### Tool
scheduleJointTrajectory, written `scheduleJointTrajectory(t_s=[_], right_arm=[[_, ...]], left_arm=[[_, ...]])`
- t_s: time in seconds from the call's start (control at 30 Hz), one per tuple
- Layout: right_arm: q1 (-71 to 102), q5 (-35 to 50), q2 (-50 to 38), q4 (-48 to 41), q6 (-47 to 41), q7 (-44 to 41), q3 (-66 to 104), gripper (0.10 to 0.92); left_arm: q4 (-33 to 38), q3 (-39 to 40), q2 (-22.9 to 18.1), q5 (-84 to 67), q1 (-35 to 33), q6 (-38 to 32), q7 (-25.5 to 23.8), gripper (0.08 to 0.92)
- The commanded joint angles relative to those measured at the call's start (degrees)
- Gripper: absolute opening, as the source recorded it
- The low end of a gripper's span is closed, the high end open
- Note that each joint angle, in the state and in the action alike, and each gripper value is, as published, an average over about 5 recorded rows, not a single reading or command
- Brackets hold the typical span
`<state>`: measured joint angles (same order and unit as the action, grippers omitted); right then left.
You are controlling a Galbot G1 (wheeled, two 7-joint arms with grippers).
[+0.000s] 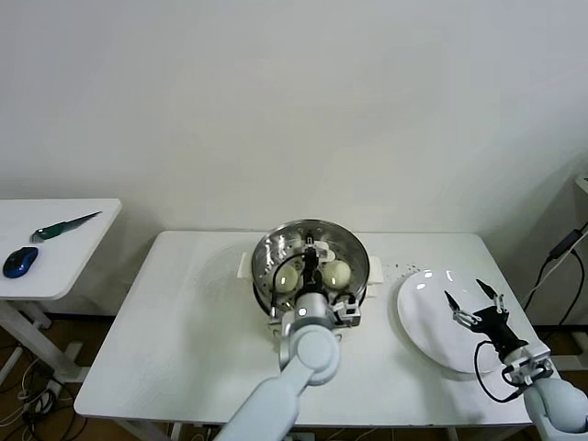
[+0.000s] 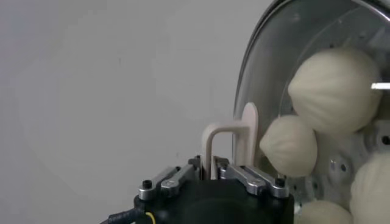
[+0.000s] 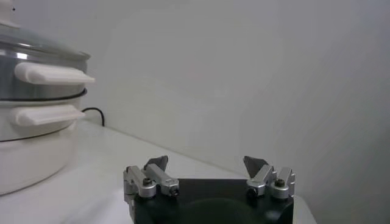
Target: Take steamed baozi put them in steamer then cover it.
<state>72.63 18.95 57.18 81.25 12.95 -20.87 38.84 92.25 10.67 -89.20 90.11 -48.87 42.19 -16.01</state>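
The steel steamer [image 1: 262,276] stands on its white pot base at the table's back middle, and also shows in the right wrist view [image 3: 36,91]. The clear glass cover [image 2: 268,73] lies on it. Cream-white baozi [image 2: 334,91] show through the glass, and two of them are plain in the head view [image 1: 336,273]. My left gripper [image 1: 312,262] is above the cover's middle, shut on its white bar handle [image 2: 228,137]. My right gripper [image 1: 476,296] is open and empty over the white plate [image 1: 432,317] at the right.
A side table [image 1: 83,266] at the far left holds a blue mouse [image 1: 20,262] and a green-handled knife [image 1: 64,225]. A black cable [image 1: 560,248] hangs at the right edge. The white plate lies near the table's right edge.
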Motion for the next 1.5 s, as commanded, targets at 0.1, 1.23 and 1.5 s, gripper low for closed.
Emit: scheduleJointTrajectory(t_s=[0.1,1.23,1.5], right_arm=[[0.10,-1.09,-0.10,0.54,-2.42,0.43,0.29,0.823],[5.71,-0.71,4.08,8.11,-6.66,2.36,3.27,0.823],[7.46,-0.91,5.48,9.74,-5.49,2.24,3.57,0.823]], left_arm=[[9.75,0.69,4.99,-3.00,-2.09,2.81,-2.91,0.302],[25.91,-45.25,13.62,-82.34,-39.44,-46.12,31.82,0.823],[14.56,-50.87,9.66,-97.98,-40.55,-53.78,27.35,0.823]])
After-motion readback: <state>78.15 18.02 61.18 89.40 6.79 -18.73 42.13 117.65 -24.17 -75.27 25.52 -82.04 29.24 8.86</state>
